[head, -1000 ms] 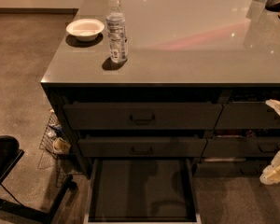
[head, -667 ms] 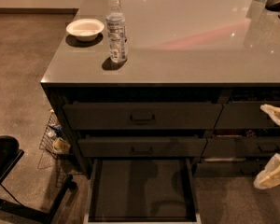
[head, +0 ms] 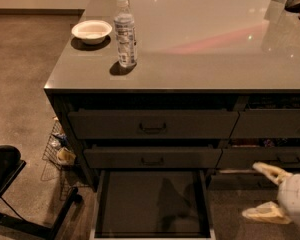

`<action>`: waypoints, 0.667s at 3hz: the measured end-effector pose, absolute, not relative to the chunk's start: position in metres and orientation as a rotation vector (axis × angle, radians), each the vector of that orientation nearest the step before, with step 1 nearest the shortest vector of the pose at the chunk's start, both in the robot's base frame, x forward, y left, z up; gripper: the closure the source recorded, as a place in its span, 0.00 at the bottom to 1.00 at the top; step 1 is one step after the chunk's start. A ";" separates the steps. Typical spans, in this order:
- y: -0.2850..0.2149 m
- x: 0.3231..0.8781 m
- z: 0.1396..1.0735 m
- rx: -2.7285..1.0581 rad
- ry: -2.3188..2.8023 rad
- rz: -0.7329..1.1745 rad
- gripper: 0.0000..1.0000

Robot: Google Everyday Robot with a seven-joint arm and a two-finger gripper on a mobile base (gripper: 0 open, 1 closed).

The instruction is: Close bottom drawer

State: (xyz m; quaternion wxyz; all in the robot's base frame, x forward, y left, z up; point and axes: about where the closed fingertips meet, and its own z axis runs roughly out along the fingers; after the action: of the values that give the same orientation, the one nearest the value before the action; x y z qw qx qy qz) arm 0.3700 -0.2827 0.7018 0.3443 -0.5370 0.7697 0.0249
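The bottom drawer is pulled far out of the left stack, and its bare dark inside and pale rim show. The two wide drawers above it, the top one and the middle one, are pushed in. My gripper is low at the right, in front of the neighbouring narrower stack and to the right of the open drawer. Its two pale fingers are spread apart and hold nothing. It does not touch the drawer.
On the grey counter stand a water bottle and a white bowl near the left edge. A wire basket sits on the floor left of the cabinet. A dark chair base is at the lower left.
My gripper has moved down and to the left, from beside the upper right drawers to level with the bottom drawer. The drawer has not moved.
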 end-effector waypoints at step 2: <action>-0.312 0.363 0.564 -1.324 1.969 0.152 0.70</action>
State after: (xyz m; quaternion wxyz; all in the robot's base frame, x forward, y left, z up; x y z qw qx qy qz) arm 0.3632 -0.3124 0.5643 0.3727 -0.5167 0.7685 0.0593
